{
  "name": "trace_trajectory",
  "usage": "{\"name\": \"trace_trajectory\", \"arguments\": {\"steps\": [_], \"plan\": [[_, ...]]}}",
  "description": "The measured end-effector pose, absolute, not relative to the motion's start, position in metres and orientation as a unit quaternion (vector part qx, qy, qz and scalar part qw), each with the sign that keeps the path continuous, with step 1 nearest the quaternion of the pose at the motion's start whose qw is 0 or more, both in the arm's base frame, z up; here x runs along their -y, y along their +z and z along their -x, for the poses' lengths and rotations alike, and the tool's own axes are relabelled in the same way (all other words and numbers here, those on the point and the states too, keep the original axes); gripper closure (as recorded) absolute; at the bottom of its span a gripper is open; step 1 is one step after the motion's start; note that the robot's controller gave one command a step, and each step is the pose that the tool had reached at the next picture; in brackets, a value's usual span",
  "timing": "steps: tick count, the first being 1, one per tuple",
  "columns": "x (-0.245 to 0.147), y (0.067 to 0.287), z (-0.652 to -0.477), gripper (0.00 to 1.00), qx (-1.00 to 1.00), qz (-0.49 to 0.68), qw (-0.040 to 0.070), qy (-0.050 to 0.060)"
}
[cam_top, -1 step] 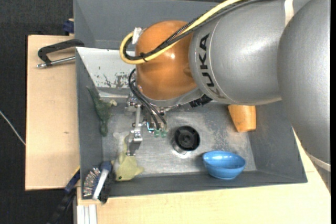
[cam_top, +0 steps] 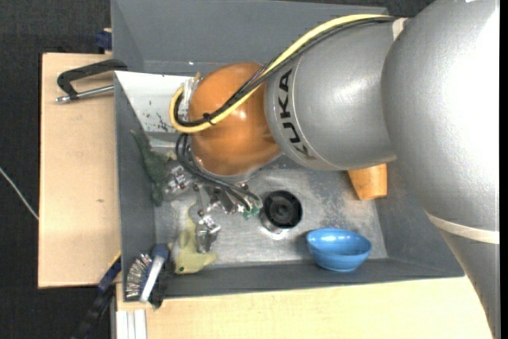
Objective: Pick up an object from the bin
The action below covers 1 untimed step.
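The grey bin (cam_top: 238,28) holds, from its left wall: a brush (cam_top: 143,275) in the front-left corner, a green toy figure (cam_top: 151,167), a pale yellow lump (cam_top: 190,256) by the front wall, a black round part (cam_top: 280,210), a blue bowl (cam_top: 339,248) and an orange block (cam_top: 369,181). The gripper (cam_top: 208,226) hangs just beside the lump; its opening cannot be told.

the grey bin (cam_top: 238,28) holds a blue bowl (cam_top: 339,248), a black round cap (cam_top: 280,209), an orange block (cam_top: 369,181) and a pale toy (cam_top: 190,257)

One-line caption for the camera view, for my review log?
Gripper low in the grey bin beside a black round thing, a blue bowl farther along.
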<state>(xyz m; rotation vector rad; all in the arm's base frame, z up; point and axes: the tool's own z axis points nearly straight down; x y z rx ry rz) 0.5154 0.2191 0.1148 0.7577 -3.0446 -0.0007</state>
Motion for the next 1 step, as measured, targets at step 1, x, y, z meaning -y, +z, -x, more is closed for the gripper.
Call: {"name": "trace_trajectory", "arguments": {"steps": [1], "plan": [[-0.2174,0.121,-0.4945,0.0,0.813,-0.583,0.0,0.0]]}}
